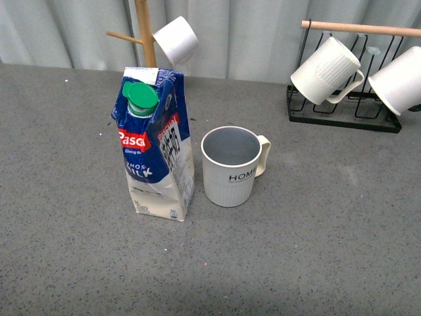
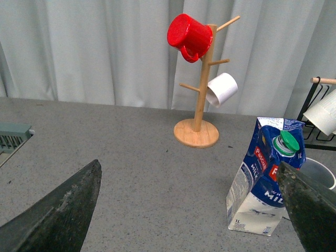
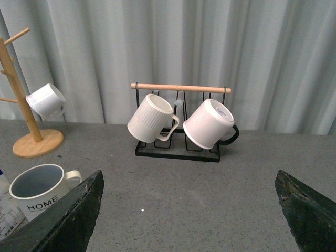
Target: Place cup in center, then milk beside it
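Note:
The cream ribbed cup (image 1: 231, 166) with "HOME" lettering and a grey-blue inside stands upright in the middle of the dark grey speckled tabletop (image 1: 316, 237), handle to the right. The blue and white milk carton (image 1: 155, 145) with a green cap stands upright just left of it, a small gap between them. No gripper shows in the front view. The left gripper (image 2: 191, 210) is open and empty, back from the carton (image 2: 265, 181). The right gripper (image 3: 189, 210) is open and empty, with the cup (image 3: 39, 190) beside its left finger (image 3: 63, 220).
A wooden mug tree (image 2: 198, 84) at the back holds a red mug (image 2: 189, 35) and a small smooth white cup (image 1: 175, 39). A black wire rack (image 1: 342, 108) with a wooden bar at the back right holds two white mugs (image 3: 151, 118). A curtain hangs behind.

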`<move>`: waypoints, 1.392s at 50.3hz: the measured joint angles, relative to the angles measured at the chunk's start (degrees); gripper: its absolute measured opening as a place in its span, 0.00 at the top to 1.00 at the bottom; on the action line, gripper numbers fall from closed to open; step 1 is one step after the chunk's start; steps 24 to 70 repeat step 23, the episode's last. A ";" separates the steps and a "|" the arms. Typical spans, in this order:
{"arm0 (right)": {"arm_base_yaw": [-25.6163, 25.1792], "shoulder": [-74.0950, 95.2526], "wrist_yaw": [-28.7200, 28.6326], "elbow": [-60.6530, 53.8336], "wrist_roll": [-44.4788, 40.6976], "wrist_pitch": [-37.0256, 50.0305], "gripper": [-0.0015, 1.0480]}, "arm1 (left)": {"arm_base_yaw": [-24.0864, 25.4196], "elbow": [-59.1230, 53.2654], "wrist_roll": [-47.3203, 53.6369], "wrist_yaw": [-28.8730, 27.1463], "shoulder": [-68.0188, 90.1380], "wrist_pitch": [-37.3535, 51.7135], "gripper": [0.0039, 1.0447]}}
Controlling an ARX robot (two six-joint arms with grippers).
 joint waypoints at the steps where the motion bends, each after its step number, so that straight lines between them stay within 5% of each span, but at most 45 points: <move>1: 0.00 0.00 0.00 0.00 0.00 0.00 0.09 | 0.00 0.00 0.00 0.00 0.00 0.00 0.06; 70: 0.00 0.00 0.00 0.00 0.00 0.00 0.09 | 0.00 0.00 0.00 0.00 0.00 0.00 0.06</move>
